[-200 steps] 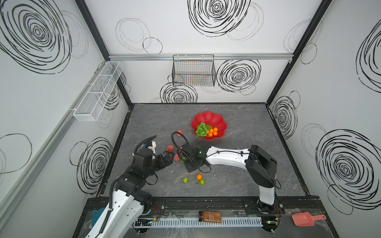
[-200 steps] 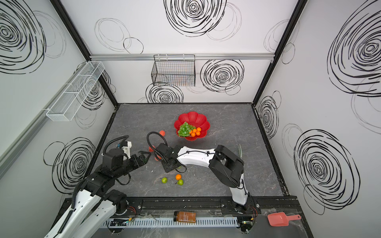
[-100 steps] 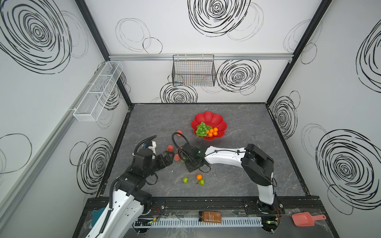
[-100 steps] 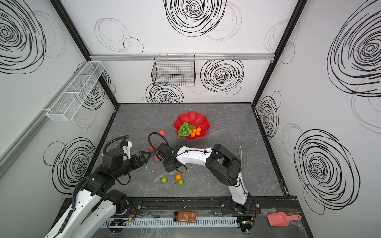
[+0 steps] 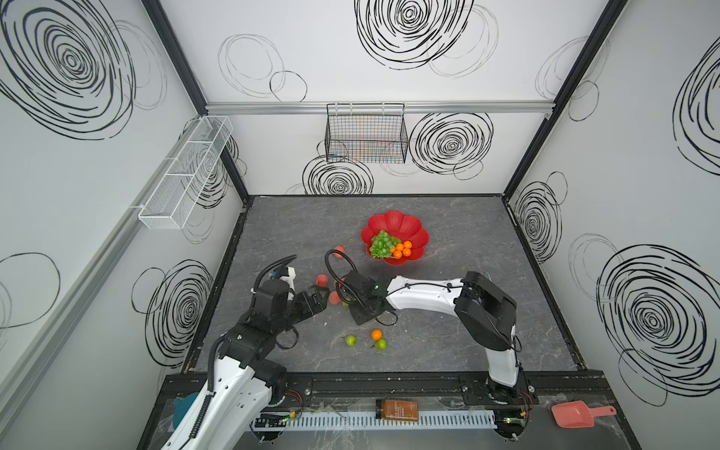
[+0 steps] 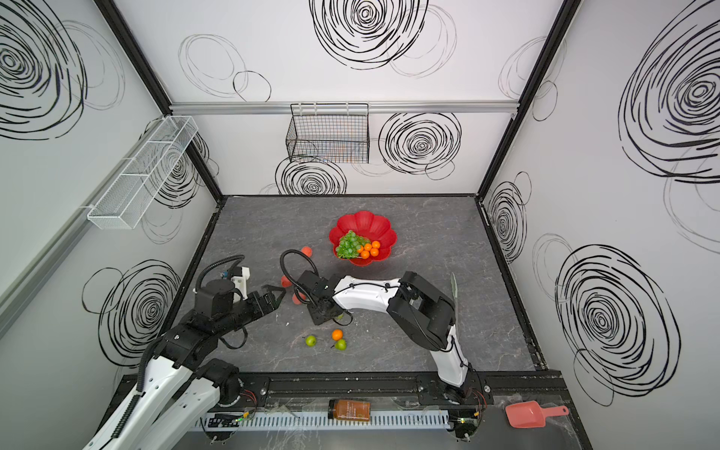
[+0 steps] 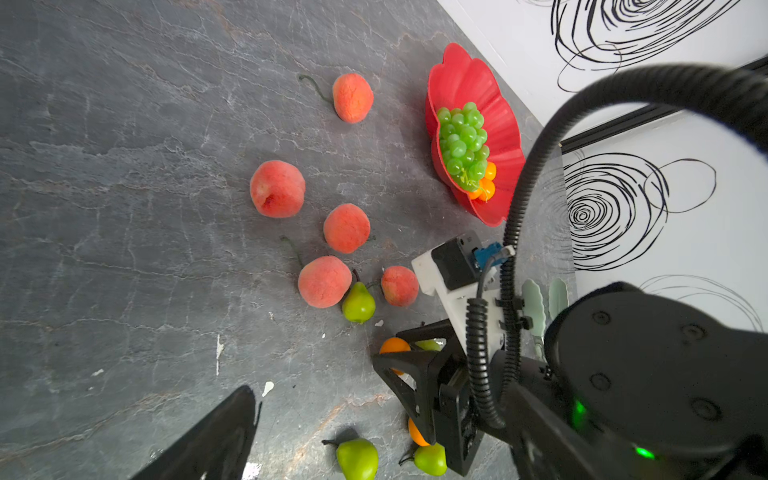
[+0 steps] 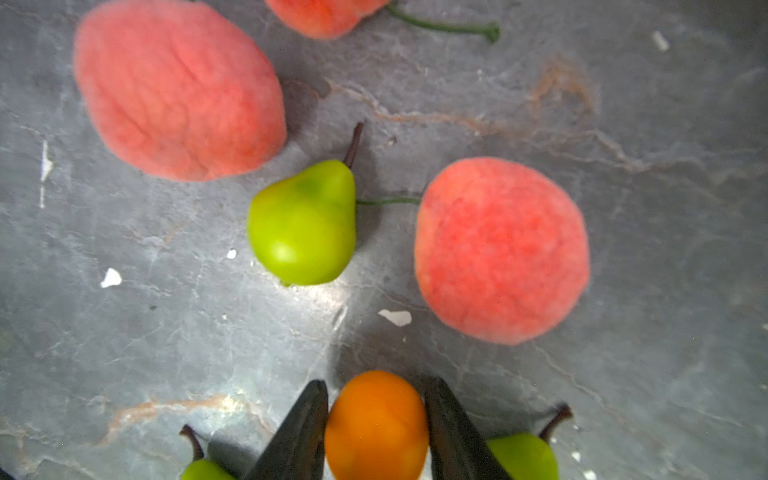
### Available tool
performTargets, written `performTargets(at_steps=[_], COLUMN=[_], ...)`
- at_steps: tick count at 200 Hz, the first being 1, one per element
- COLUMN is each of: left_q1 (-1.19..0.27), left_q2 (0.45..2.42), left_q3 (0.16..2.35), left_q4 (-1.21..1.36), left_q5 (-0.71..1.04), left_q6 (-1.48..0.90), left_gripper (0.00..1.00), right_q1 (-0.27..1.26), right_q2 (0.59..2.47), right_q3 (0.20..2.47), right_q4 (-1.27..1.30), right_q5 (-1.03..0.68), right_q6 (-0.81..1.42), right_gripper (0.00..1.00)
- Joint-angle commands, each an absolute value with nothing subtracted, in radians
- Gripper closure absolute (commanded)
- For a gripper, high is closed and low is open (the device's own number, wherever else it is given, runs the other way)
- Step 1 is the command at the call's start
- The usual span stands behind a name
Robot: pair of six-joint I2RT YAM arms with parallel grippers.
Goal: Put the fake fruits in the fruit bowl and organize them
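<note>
Surface: dark grey stone-look table [image 5: 448,343], boxed in by white walls with black scribbled rings.
Fruit bowl: red, flower-shaped fruit bowl [image 5: 415,230], toward 12 o'clock of the table's middle. It holds the green grapes [image 5: 382,244] and four small oranges [image 5: 403,249].
Right gripper [image 8: 375,384]: narrow, low over the table at 7 o'clock of the bowl. Its black fingers [image 8: 299,436] press both sides of an orange fruit [image 8: 376,432].
Just ahead of it: a green pear [image 8: 303,224] lying between two peaches [image 8: 500,249].
Left gripper [image 6: 282,297]: jaws spread wide with nothing between them, at 9 o'clock of the right gripper. A near peach [image 5: 334,298] is just beside its tips.
Loose fruit: a table orange [image 5: 376,334] with a front pear [image 5: 350,340] on one side and another on the other, at 6 o'clock of the bowl.
Change: since a second ago the right arm's elbow has shifted slightly toward 9 o'clock. The left arm, the bowl and the loose fruit lie as before.
</note>
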State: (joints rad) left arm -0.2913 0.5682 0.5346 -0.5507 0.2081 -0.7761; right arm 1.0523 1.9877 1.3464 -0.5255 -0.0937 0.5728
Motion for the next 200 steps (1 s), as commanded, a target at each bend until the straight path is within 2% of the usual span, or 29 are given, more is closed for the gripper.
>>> performTargets(at_steps=[1,91,200], left_q1=[-0.284,-0.284,-0.294], left_q2=[0.574,0.589,0.619], left_q3=[0.542,0.556,0.589], left_q4=[-0.506,-0.495,-0.435], left_q5=[0.209,0.202,0.244], left_q6=[-0.756,-0.750,-0.713], left_gripper=[0.04,0.04,0.04], right_q1=[1.049,1.048,1.016], right_q2=[1.969,1.908,1.714], right_q3=[1.341,1.323,1.240], right_q4=[-0.518,-0.509,-0.445], right_q5=[-0.079,-0.074,-0.043], right_q6=[0.574,0.565,0.560], right_gripper=[0.60,0.62,0.65])
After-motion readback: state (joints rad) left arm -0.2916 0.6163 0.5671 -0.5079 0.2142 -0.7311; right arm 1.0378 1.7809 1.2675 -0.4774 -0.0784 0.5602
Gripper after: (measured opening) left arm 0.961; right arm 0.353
